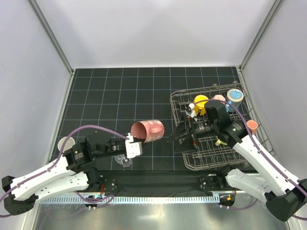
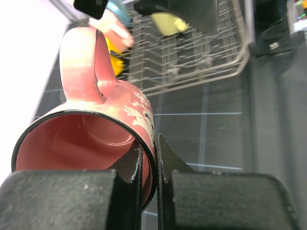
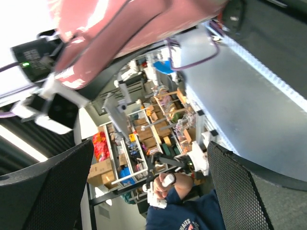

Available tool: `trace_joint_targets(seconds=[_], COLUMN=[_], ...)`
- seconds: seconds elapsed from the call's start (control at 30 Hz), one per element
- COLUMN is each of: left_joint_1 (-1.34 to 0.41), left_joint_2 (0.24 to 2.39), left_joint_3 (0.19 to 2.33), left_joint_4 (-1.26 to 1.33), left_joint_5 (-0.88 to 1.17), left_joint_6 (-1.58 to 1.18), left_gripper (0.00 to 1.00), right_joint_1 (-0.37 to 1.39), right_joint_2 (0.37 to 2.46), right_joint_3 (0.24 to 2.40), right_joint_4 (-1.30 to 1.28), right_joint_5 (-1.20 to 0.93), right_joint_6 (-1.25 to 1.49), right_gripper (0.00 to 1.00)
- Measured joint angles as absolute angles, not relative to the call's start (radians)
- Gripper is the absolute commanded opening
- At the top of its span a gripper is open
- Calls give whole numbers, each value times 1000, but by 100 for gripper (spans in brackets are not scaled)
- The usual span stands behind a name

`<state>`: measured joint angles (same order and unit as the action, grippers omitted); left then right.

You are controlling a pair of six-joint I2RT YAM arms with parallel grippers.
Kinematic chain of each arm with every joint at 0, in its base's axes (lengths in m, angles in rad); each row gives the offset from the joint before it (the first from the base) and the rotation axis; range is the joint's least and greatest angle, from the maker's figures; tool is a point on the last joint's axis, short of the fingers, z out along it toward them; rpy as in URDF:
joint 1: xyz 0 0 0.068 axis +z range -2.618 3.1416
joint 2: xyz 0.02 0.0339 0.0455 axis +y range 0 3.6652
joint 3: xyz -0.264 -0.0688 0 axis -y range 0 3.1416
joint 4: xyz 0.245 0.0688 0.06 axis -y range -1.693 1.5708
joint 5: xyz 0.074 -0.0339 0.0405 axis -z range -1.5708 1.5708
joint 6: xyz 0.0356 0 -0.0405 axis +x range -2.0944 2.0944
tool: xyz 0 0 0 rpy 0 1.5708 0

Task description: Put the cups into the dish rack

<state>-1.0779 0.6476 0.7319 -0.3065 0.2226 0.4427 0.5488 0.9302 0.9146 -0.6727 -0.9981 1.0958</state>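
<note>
My left gripper (image 1: pixel 130 143) is shut on the rim of a pink mug (image 1: pixel 147 131) with a white pattern, held on its side above the mat. In the left wrist view one finger (image 2: pixel 129 165) is inside the pink mug (image 2: pixel 96 120) and the other outside, handle up. My right gripper (image 1: pixel 176 138) stands open just right of the mug, at the left edge of the dish rack (image 1: pixel 225 155). The right wrist view has its mesh fingers (image 3: pixel 43 187) wide apart, nothing between them, and the pink mug (image 3: pixel 120 28) above. A yellow cup (image 1: pixel 200 104), a pink cup (image 1: pixel 219 99) and a blue cup (image 1: pixel 235 96) sit in the rack's far end.
A pale cup (image 1: pixel 64 143) stands at the mat's left edge. A clear glass tumbler (image 1: pixel 125 162) lies below my left gripper. An orange cup (image 1: pixel 252 126) sits at the rack's right side. White walls enclose the mat.
</note>
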Motion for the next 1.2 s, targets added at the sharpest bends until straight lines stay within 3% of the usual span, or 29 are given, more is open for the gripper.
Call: trace_joint_targets(seconds=[0.43, 0.73, 0.9, 1.2], left_joint_1=[-1078, -1078, -1078, -1077], left_joint_2=[695, 722, 750, 751], left_joint_3=[808, 808, 801, 766], left_joint_4=[-238, -221, -213, -139], left_joint_5=[163, 166, 169, 165], left_joint_6=[688, 778, 796, 814], left_gripper=[0, 0, 0, 0], right_joint_1=[549, 549, 555, 565], right_joint_2=[1003, 1121, 1153, 1166], right_joint_3=[1022, 1110, 1124, 1042], right_joint_4=[-412, -355, -318, -203], right_joint_5=[-1009, -987, -976, -976], right_joint_6=[1432, 1552, 1596, 1687], right_gripper=[95, 82, 66, 60])
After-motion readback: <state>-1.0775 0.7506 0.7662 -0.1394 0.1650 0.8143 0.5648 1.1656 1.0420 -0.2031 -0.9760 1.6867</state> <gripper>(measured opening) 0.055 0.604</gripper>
